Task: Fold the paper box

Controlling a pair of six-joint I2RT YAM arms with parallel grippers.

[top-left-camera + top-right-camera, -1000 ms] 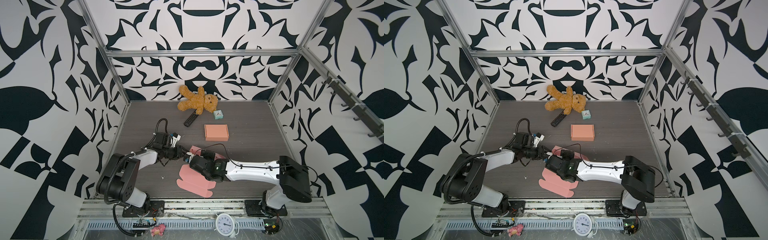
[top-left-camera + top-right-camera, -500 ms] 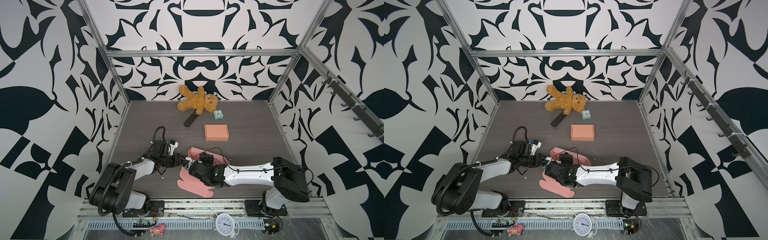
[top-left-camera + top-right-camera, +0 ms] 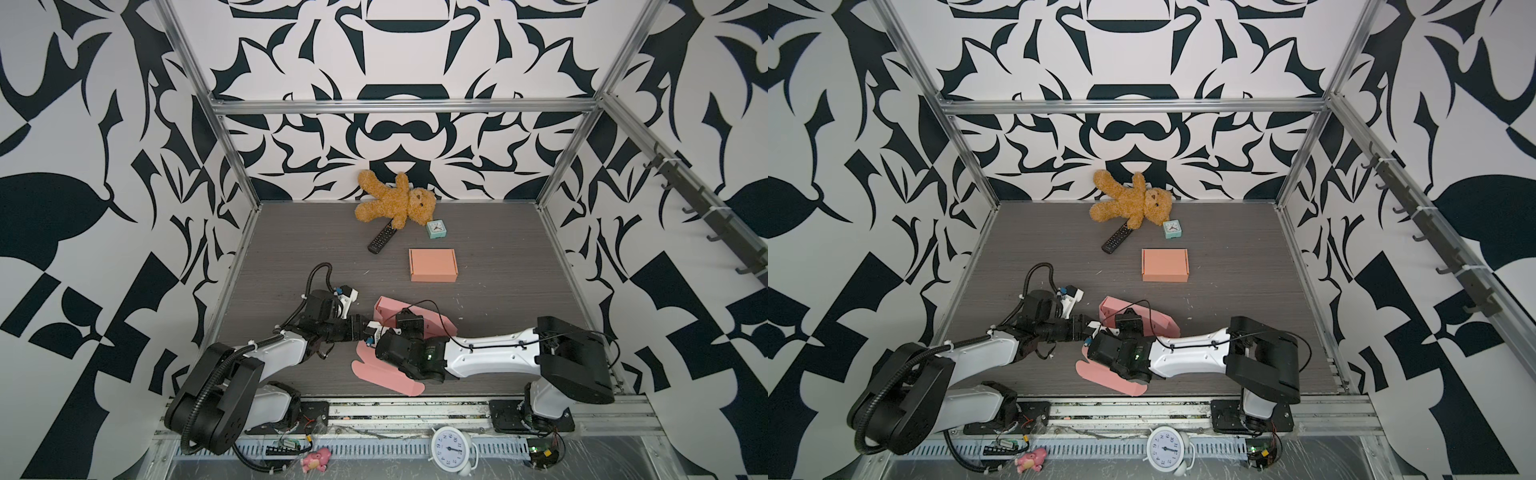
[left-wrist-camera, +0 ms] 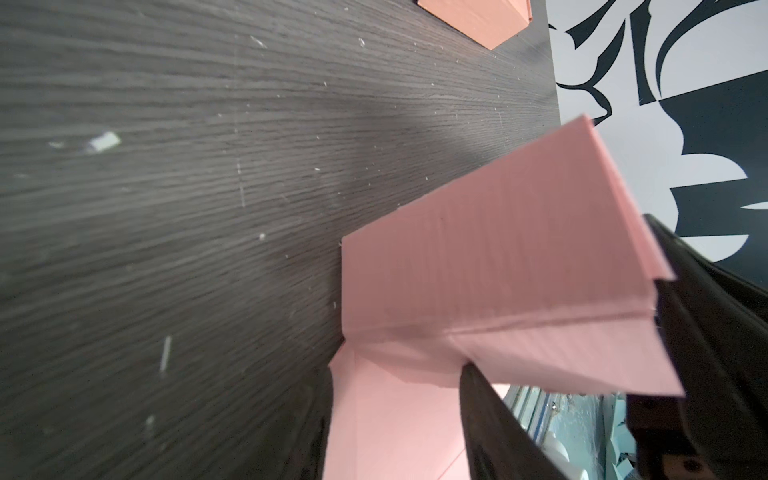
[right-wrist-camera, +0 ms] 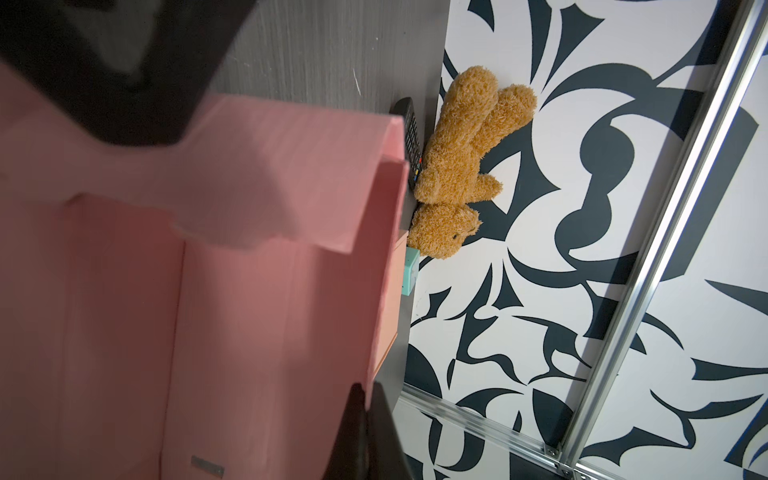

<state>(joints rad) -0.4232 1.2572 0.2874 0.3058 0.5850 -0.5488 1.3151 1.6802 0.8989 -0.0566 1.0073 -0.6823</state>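
The pink paper box [image 3: 388, 376] lies half folded near the table's front middle, with one wall [image 3: 384, 305] raised; it also shows in the other top view [image 3: 1100, 376]. My left gripper [image 4: 397, 415] is open, its dark fingers [image 4: 490, 419] apart over a pink panel, under a folded flap [image 4: 498, 270]. In both top views it [image 3: 365, 330] meets the box from the left. My right gripper [image 5: 365, 395] is shut on the edge of the raised pink wall [image 5: 282, 291]. In the top views its fingers are hidden under its wrist camera [image 3: 409, 324].
An orange closed box [image 3: 432, 264] sits behind the pink one. A teddy bear [image 3: 395, 201], a black remote [image 3: 381, 237] and a small teal clock [image 3: 436, 228] lie by the back wall. A white clock [image 3: 453, 451] stands off the front rail.
My left gripper has slid toward the front and its jaws have spread wider. The right wrist has shifted a little toward the front with the pink wall still pinched.
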